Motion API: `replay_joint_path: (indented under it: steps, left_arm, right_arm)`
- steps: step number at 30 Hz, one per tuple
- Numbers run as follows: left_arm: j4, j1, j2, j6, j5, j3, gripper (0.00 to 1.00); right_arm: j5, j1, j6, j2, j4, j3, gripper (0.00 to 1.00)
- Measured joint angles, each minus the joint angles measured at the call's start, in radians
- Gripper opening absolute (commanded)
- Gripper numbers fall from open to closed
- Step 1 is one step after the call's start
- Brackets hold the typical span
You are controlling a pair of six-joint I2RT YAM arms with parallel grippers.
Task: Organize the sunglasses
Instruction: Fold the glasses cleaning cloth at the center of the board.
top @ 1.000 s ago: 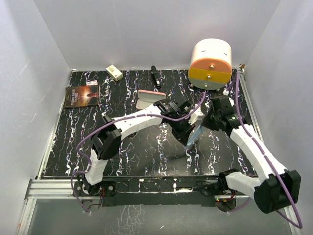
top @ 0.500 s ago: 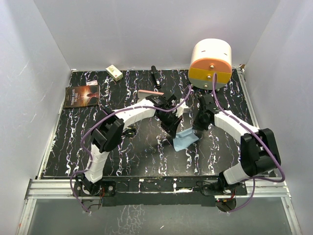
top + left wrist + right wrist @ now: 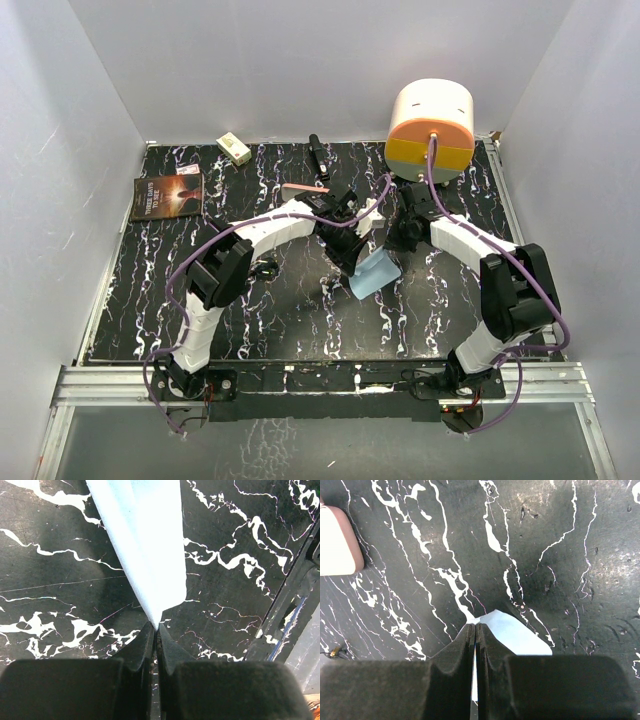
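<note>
Sunglasses are seemingly lying as a small dark shape on the surface beside the left arm's elbow, well left of both claws; their long axis is too small to read. The left claw and right claw are each pinching a corner of the blue cloth, with the left arm sitting nearer.

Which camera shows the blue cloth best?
The top camera, because it shows most of the cloth and its overall shape. The left wrist camera sees only a strip narrowing to a pinched corner. The right wrist camera sees just one small corner.
</note>
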State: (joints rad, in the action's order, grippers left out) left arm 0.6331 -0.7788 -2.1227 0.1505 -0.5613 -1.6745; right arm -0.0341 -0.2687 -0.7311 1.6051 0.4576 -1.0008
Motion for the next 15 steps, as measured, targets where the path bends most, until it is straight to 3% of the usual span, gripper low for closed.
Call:
replay_joint_path:
  steps: [15]
  left_arm:
    - [0.012, -0.002, 0.0, -0.008, -0.035, 0.001, 0.0]
  right_arm:
    - [0.005, 0.0, 0.007, -0.048, 0.011, 0.033, 0.08]
